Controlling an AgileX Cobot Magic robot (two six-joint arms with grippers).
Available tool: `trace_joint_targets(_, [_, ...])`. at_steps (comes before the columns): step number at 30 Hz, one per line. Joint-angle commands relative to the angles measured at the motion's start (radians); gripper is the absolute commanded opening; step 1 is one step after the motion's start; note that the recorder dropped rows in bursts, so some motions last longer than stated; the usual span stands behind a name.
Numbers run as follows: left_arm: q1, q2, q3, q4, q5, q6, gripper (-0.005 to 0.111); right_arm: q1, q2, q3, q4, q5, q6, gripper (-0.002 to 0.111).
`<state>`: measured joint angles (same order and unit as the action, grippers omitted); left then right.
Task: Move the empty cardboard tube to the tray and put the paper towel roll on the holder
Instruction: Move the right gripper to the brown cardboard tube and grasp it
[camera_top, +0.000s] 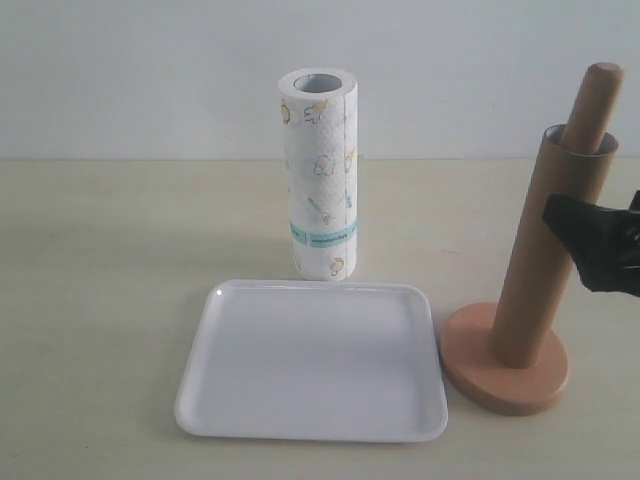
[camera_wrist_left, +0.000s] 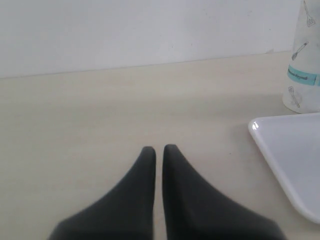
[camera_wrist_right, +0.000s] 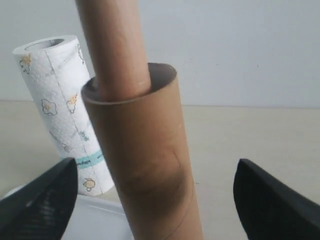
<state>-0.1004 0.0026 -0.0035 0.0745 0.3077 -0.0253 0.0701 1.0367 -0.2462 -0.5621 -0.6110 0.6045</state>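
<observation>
No words, brands or numbers can be read. The paper towel roll (camera_top: 320, 170) has a teal band (camera_top: 322, 236) near its lower end that carries a line of tiny pale lettering, too small and blurred to make out in any view.

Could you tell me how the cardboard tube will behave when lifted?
Hollow and thin-walled, the empty cardboard tube is probably light but may dent under a hard squeeze. Sleeved loosely over the holder pole, it should slide up freely. Laid down, it would likely roll.
</observation>
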Motion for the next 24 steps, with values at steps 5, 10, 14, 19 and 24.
trace_joint_targets(5, [0.002, -0.003, 0.003, 0.001, -0.001, 0.000, 0.005, 0.000, 0.238, -0.069, -0.035, -0.120, 0.022, 0.079])
trace_joint_targets(10, [0.002, -0.003, 0.003, 0.001, -0.001, 0.000, 0.005, 0.000, 0.316, -0.102, -0.037, -0.126, 0.019, 0.079])
trace_joint_targets(14, [0.002, -0.003, 0.003, 0.001, -0.001, 0.000, 0.005, 0.000, 0.320, -0.106, -0.037, -0.158, 0.022, 0.072])
trace_joint_targets(19, [0.002, -0.003, 0.003, 0.001, -0.001, 0.000, 0.005, 0.000, 0.320, -0.106, -0.039, -0.161, 0.022, 0.028])
trace_joint_targets(24, [0.002, -0.003, 0.003, 0.001, -0.001, 0.000, 0.005, 0.000, 0.320, -0.106, -0.041, -0.173, 0.020, 0.000])
